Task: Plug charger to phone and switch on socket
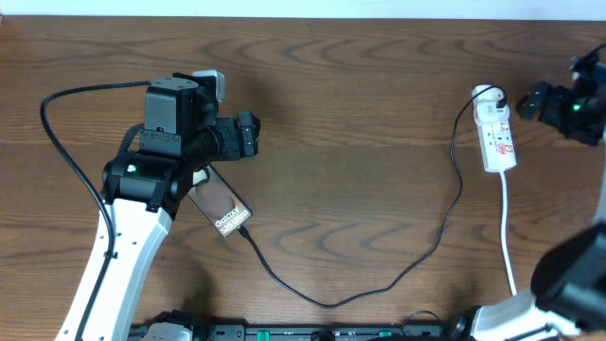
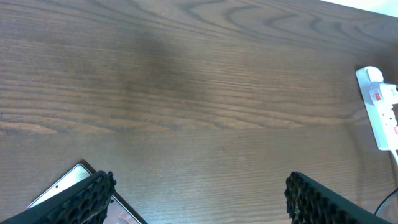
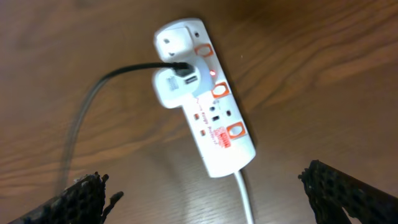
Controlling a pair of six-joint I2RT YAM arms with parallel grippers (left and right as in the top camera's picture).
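Seems finished with plugging charger point(image 1: 327, 304) into phone point(image 1: 222, 210) at its 5 o'clock end; remains to switch socket point(image 1: 497, 137) on. Holds left gripper point(image 2: 200, 186) and right gripper point(image 3: 205, 180) wide open, empty.

The left arm point(image 1: 123, 246) comes in from the near left edge as a white link and bends at a black elbow joint point(image 1: 142, 175). It carries a boxy black wrist block point(image 1: 175, 109) farther in. The left gripper point(image 1: 248, 135) points toward the robot's right. In its wrist view the textured black left fingers point(image 2: 81, 199) stand wide apart at the frame's lower corners.

The right arm point(image 1: 568, 275) rises along the right edge. Its dark wrist point(image 1: 582, 99) is turned inward, so the right gripper point(image 1: 530, 99) points toward the robot's left. The right fingers point(image 3: 84, 199) are likewise spread wide, one in each lower corner of that wrist view.
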